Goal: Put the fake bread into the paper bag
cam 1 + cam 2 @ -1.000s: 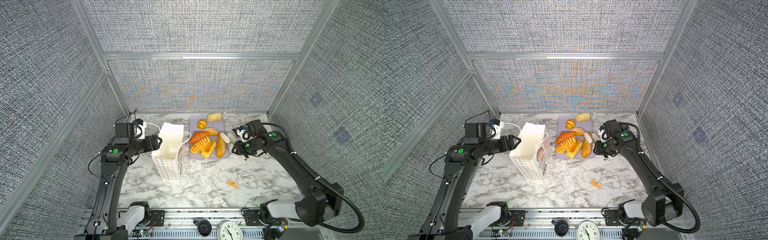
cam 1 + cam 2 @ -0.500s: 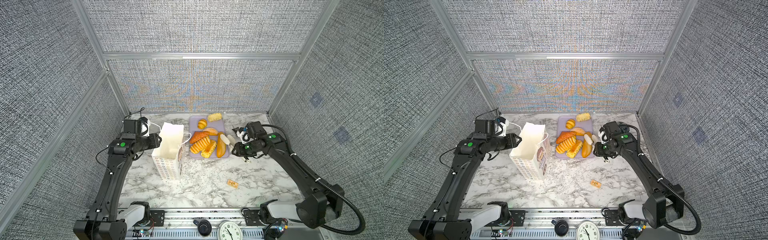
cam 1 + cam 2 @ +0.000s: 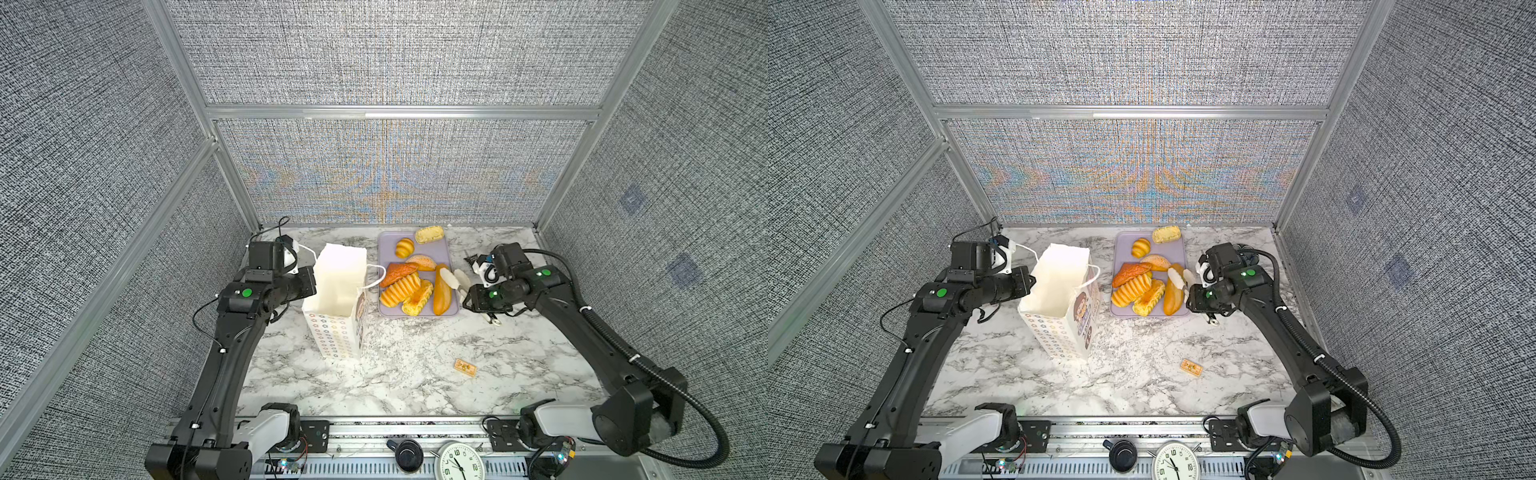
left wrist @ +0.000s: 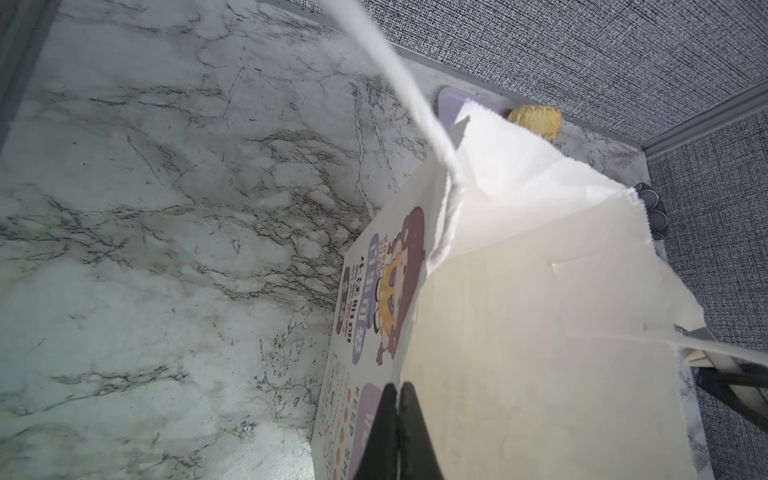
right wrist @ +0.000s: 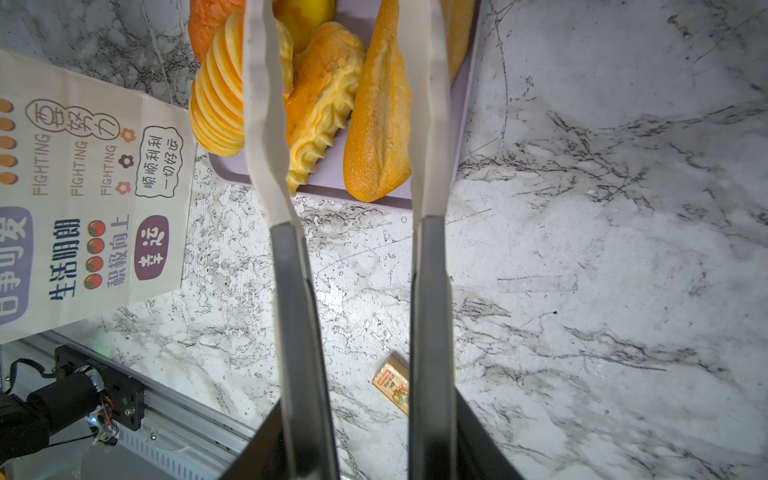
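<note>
Right end effector (image 3: 471,305) hovers over the right edge of the lavender tray (image 3: 388,257) with its white fingers (image 5: 266,124) spread, gripping nothing. The long roll (image 3: 442,293) lies directly beneath and between them. Its long axis runs nearly up-and-down in both top views and roughly along the fingers in the right wrist view, so the next move is probably a straight descent and a squeeze across its narrow width. One finger sits over the ridged loaf (image 3: 417,297) that touches the roll, and that loaf could get pinched too. Left end effector (image 4: 399,390) is clenched on the rim of the paper bag (image 3: 334,340), which stands upright, mouth open, just left of the tray near the frame's centre. The rest of the fake bread (image 3: 400,289) lies on the tray, and none shows in the bag's mouth. A cord handle (image 3: 382,274) droops toward the tray, across the likely carry path. The small tan packet (image 3: 465,367) lies well apart on the table (image 3: 415,386), lower right.
</note>
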Controlling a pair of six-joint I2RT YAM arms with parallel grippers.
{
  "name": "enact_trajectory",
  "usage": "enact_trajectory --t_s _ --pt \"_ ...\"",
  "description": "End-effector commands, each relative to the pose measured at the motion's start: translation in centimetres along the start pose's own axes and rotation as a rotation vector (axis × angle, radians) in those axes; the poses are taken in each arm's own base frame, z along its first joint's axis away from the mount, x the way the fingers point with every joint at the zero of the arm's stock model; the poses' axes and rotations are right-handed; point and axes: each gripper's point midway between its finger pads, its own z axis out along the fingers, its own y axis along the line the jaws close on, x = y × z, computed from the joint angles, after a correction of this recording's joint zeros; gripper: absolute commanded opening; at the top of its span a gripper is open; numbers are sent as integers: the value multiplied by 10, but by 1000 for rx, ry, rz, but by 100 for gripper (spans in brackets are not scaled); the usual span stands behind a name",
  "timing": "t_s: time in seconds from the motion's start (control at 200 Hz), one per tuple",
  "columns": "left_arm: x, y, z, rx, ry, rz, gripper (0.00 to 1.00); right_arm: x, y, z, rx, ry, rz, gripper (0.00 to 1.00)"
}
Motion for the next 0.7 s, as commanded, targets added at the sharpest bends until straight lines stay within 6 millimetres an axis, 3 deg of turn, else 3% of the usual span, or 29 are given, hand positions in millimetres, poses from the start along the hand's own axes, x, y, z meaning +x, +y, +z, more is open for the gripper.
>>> enact_trajectory --t_s 0.0,0.34,0.695 --pt "-11 6 -8 -40 -69 -15 0 -3 3 -1 -15 -12 -14 46" --pt "-20 18 -33 -118 -187 -69 0 0 -4 8 23 28 -18 47" --pt "-18 13 -12 -63 -156 -112 0 4 -13 28 43 97 -5 50"
